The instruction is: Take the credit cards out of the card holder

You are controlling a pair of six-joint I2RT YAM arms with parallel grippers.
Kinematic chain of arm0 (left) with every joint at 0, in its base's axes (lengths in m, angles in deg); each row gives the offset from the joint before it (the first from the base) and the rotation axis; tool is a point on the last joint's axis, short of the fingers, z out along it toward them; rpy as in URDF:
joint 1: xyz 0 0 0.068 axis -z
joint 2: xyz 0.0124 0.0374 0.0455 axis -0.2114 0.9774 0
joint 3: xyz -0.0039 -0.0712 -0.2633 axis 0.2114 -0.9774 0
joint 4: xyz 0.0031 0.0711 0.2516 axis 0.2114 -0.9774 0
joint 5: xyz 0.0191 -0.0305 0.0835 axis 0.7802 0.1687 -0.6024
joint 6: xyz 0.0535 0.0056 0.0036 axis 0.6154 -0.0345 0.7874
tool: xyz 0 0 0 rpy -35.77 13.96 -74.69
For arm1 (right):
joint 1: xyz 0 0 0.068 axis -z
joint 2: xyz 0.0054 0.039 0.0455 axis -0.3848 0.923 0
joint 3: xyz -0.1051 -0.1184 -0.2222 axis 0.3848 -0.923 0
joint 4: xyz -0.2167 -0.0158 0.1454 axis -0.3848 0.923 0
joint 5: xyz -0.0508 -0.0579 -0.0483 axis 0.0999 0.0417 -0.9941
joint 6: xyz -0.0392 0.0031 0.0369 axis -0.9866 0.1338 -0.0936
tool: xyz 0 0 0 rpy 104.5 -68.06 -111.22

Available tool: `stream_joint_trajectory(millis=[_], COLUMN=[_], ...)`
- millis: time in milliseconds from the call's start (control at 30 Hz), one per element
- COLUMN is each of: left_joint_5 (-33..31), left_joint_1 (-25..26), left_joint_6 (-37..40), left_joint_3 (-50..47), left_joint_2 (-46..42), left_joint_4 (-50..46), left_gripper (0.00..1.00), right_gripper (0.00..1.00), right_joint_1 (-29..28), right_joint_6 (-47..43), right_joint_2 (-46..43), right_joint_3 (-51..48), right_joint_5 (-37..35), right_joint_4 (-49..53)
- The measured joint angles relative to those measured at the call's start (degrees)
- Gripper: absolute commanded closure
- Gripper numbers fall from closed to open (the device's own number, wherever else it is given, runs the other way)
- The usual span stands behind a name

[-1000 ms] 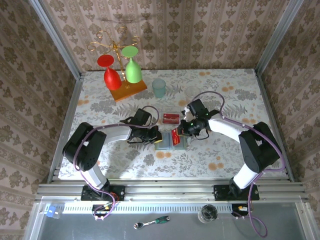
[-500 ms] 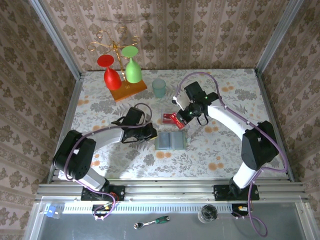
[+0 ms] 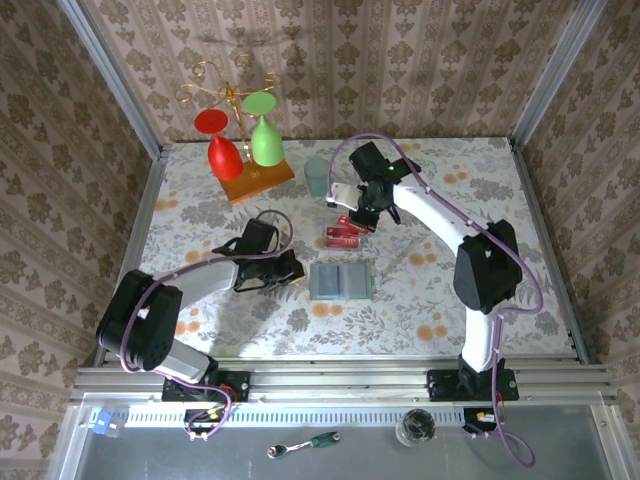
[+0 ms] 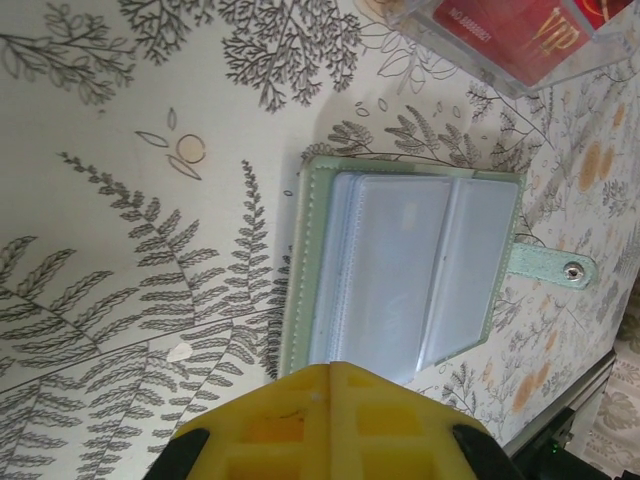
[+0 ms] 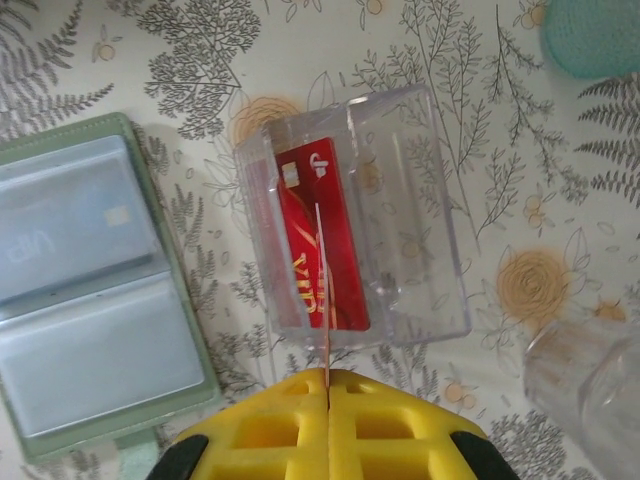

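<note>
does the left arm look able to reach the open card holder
Probably yes: the left tool, shut, sits beside the pale grey-green folding card holder, nothing between; the right tool is away holding a red plastic card.

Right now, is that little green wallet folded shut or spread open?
Spread open. The card holder lies flat on the table, both clear-sleeved panels facing up, its snap tab unfastened.

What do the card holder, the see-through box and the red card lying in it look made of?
Card holder: probably faux leather, matte pale green, stitched rim, with glossy clear plastic sleeves. Box: hard clear plastic, see-through walls with bright glints. Red card: likely glossy printed plastic, thin and flat.
</note>
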Motion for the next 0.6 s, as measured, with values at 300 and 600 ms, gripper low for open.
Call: stream_joint_trajectory(millis=[300,600], left_joint_5=[0.02,0.07], left_joint_1=[-1.46,-2.51], left_joint_6=[0.02,0.46], left_joint_3=[-0.66,-0.74], left_joint_2=[0.02,0.02], left_joint_4=[0.02,0.02], left_gripper=[1.0,1.0], right_gripper=[1.0,1.0], right_joint_1=[-1.36,-2.21], right_joint_6=[-3.91,-4.92], right_joint_2=[8.37,12.85], right_joint_3=[10.82,15.02], right_joint_5=[-0.44,-0.44], right_joint_4=[4.44,6.38])
